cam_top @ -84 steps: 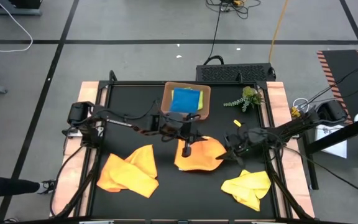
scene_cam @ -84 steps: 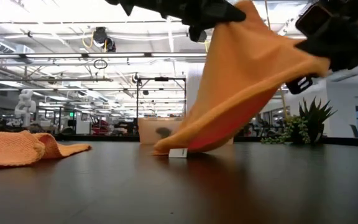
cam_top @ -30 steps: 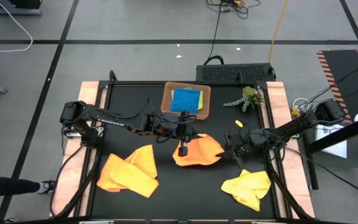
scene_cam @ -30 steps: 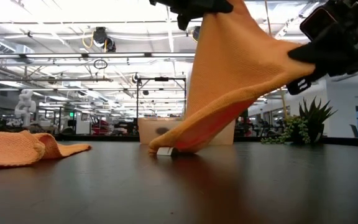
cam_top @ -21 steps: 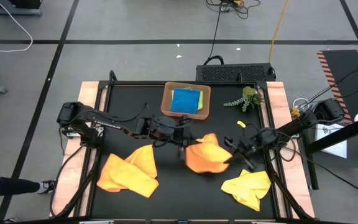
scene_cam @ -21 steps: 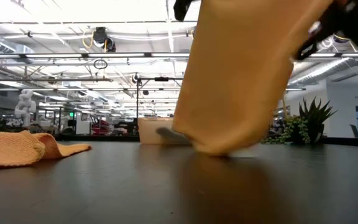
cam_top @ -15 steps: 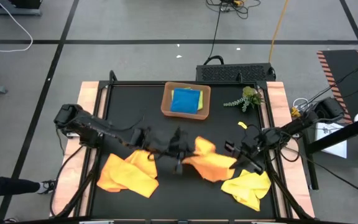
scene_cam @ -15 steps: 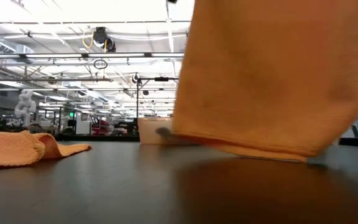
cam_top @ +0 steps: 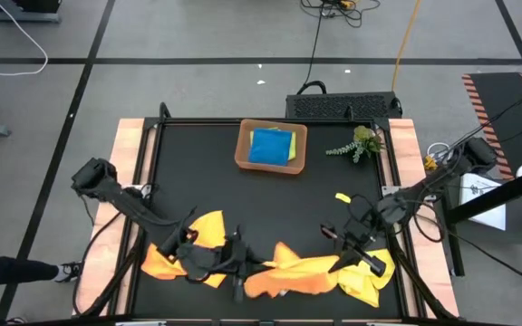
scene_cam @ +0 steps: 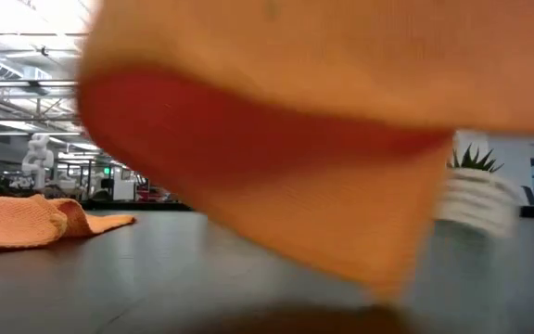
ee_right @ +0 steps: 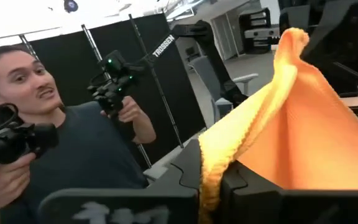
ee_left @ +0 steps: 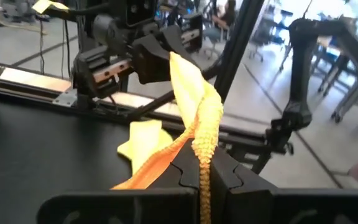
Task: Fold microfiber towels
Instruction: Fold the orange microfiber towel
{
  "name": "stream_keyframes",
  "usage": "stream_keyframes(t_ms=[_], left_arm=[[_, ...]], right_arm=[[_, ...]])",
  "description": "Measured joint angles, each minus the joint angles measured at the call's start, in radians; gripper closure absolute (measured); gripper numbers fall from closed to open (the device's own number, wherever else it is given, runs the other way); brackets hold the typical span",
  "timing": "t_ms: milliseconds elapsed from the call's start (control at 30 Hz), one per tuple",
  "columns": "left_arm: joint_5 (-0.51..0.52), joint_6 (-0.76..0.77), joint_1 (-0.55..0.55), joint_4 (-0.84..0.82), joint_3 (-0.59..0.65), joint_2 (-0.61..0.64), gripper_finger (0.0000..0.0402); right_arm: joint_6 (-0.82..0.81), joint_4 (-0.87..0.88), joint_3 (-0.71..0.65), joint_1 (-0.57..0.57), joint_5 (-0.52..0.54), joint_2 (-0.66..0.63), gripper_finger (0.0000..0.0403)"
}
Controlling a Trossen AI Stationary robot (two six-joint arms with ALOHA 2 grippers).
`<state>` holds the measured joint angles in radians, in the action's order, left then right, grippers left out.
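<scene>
Both claws have carried the orange towel (cam_top: 290, 274) from mid-bench toward the near bench (cam_top: 198, 172) edge. The left claw (cam_top: 236, 276) and right claw (cam_top: 341, 263) stay clamped on opposite corners, the cloth stretched between them, probably ready for laying flat.

An orange towel (cam_top: 288, 272) hangs stretched at six o'clock. Another orange towel (cam_top: 193, 243) lies crumpled at seven, a yellow towel (cam_top: 370, 272) crumpled at five, and a folded blue towel (cam_top: 270, 147) rests at twelve.
</scene>
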<state>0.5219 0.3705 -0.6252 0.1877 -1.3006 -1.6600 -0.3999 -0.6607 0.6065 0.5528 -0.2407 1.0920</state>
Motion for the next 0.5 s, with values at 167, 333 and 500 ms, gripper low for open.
stream_keyframes(t_ms=[167,333,500], left_arm=[[0.099,0.025,-0.039,-0.031,-0.001,0.000,0.0401],[0.107,0.106,0.004,-0.197,-0.001,0.000,0.0400],[0.091,0.083,0.050,-0.226,0.000,0.008,0.0399]], right_arm=[[-0.012,0.088,0.024,0.016,0.110,0.001,0.0403],[-0.029,0.193,0.024,-0.031,0.175,-0.001,0.0403],[-0.033,0.320,0.022,-0.072,0.217,-0.001,0.0403]])
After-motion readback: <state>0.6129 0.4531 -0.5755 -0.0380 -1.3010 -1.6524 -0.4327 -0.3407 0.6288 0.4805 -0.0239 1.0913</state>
